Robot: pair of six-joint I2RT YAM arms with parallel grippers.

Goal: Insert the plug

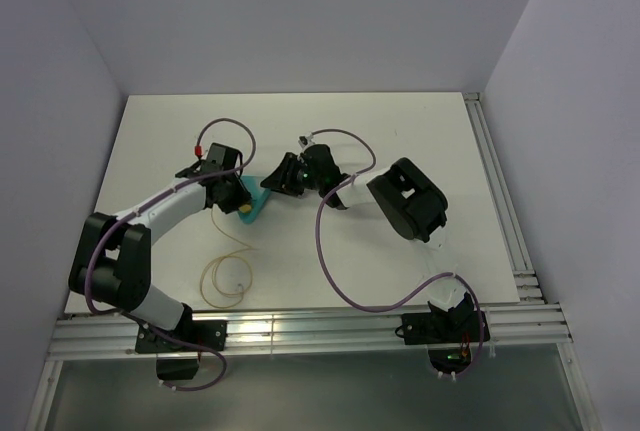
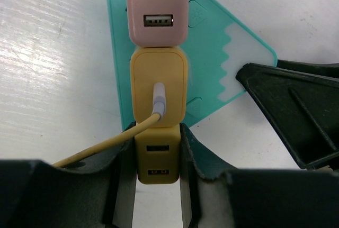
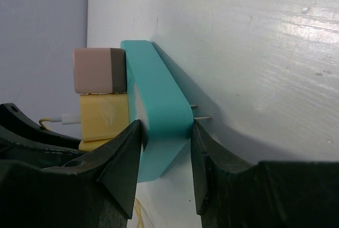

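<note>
Left wrist view: the left gripper (image 2: 157,146), at bottom centre, pinches the plug (image 2: 159,66) narrowly. The plug sits on the block (image 2: 212,53), touching a yellow cube (image 2: 157,6) above it in frame.

Right wrist view: the right gripper (image 3: 166,133) clamps the block's end.

Top view: both meet left of centre.

Seating looks to be the step in hand. Next, probably the left gripper releasing the plug with the block held steady.
</note>
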